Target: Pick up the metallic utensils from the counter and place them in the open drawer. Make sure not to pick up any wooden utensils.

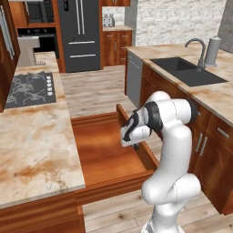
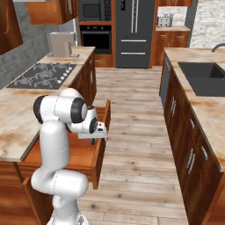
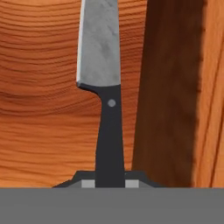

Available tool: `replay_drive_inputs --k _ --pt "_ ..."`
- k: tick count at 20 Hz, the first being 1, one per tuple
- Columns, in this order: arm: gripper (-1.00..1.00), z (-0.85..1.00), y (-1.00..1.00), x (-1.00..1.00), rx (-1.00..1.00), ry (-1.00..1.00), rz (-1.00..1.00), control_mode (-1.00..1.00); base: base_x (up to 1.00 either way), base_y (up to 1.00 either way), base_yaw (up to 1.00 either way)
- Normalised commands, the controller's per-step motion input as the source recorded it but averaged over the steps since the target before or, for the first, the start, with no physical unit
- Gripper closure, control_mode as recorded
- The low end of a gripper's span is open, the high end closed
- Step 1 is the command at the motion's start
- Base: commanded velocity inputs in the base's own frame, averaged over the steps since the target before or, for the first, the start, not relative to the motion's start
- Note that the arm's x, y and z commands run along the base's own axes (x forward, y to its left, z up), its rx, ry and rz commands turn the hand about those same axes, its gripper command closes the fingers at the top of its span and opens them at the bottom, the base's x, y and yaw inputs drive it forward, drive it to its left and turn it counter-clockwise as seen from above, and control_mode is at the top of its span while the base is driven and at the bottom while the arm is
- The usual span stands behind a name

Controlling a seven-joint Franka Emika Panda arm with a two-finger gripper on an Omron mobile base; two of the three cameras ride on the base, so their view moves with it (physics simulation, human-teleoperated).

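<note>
The gripper (image 3: pixel 110 183) is pinched on the black handle of the knife (image 3: pixel 103 87), whose silver blade runs up and away from the fingers in the hand view, a single round rivet showing on the handle just below the blade. No brand, stamp or other writing can be read on blade or handle, nor anywhere else in the kitchen. Behind the knife lies the reddish-brown floor of the open drawer (image 1: pixel 102 150), with a darker upright wall of the drawer just to the blade's right. In the left base view the white arm (image 1: pixel 170 150) bends forward and down, its hand low at the drawer's near right side; the fingers themselves are too small and shadowed there to make out, and the knife seems hidden behind the hand. The beige marbled counter (image 1: pixel 32 145) lies to the drawer's left, beside the cooktop (image 1: pixel 29 88).
</note>
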Motion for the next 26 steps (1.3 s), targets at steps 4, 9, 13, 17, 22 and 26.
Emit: replay_drive_inputs --k 4,9,13,17,22,26 --pt "1.00 0.00 -0.79 0.40 0.00 0.02 0.00 -1.00 0.00 0.00 0.00" --pt "1.00 0.00 -0.54 0.38 0.00 0.00 0.00 -1.00 0.00 0.00 0.00" --pt "1.00 0.19 -0.35 0.20 0.00 0.00 0.00 -1.00 0.00 0.00 0.00" --pt "1.00 0.64 0.17 -0.04 0.00 0.00 0.01 -1.00 0.00 0.00 0.00" --pt "1.00 0.37 0.66 -0.05 0.00 0.05 0.03 -1.00 0.00 0.00 0.00" --pt "1.00 -0.02 0.88 0.00 0.00 0.11 0.01 -1.00 0.00 0.00 0.00"
